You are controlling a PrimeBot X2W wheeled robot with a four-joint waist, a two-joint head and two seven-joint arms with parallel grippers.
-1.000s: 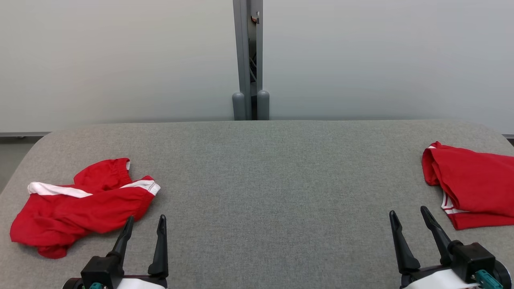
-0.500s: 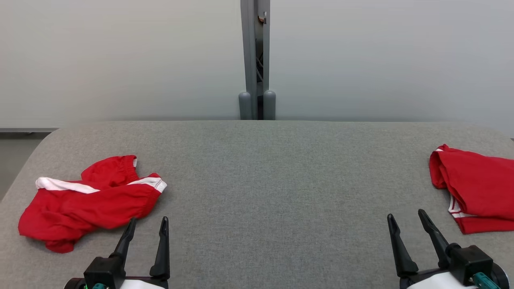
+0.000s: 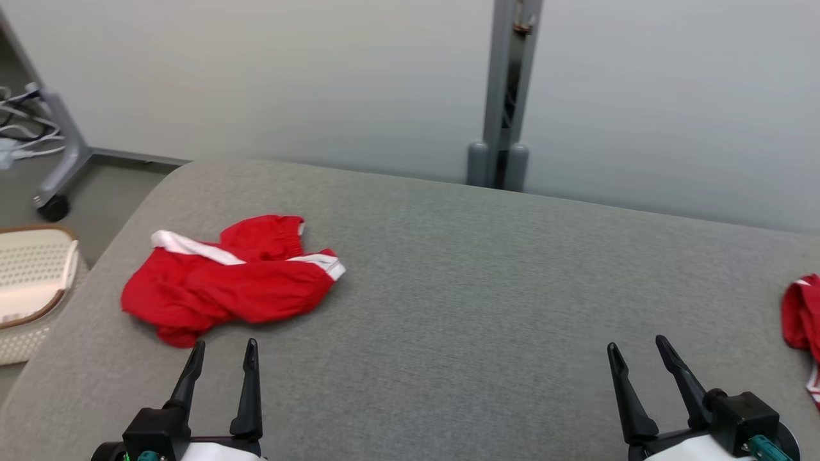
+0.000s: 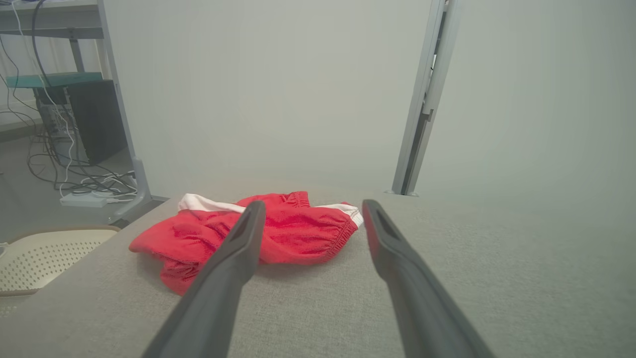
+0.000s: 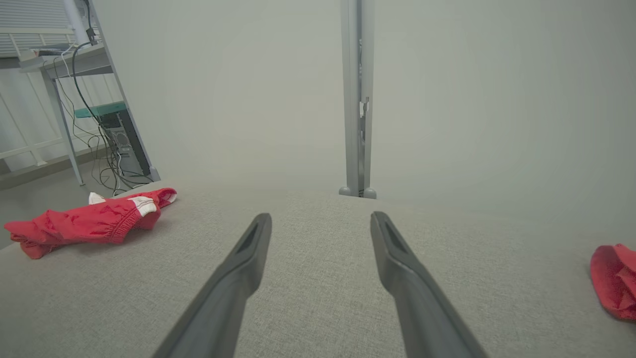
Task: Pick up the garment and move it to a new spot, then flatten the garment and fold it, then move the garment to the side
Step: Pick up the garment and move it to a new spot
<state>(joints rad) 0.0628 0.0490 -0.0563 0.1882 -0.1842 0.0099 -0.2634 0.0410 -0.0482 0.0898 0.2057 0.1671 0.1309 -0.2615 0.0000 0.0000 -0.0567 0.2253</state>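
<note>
Left pincer (image 3: 225,344): open and empty, its two dark fingers spread; it sits at the lower left of the head view, just short of the red garment and not touching it.
Right pincer (image 3: 636,343): open and empty, at the lower right of the head view, over bare grey cloth, well apart from the red garment.
Red garment (image 3: 243,288): crumpled red shorts with white trim and a gathered waistband, heaped on the left part of the surface; in the left wrist view it lies beyond and between the fingers.
Second red garment (image 3: 797,314): red cloth at the far right of the surface, cut off by the frame.
Surface (image 3: 448,288): grey woven top with rounded corners.
Basket (image 3: 25,282): cream, perforated, brown-rimmed, on the floor beside the surface's left edge.
Backdrop: pale wall panels joined by a grey post (image 3: 506,96); cables (image 3: 19,128) at far left.
</note>
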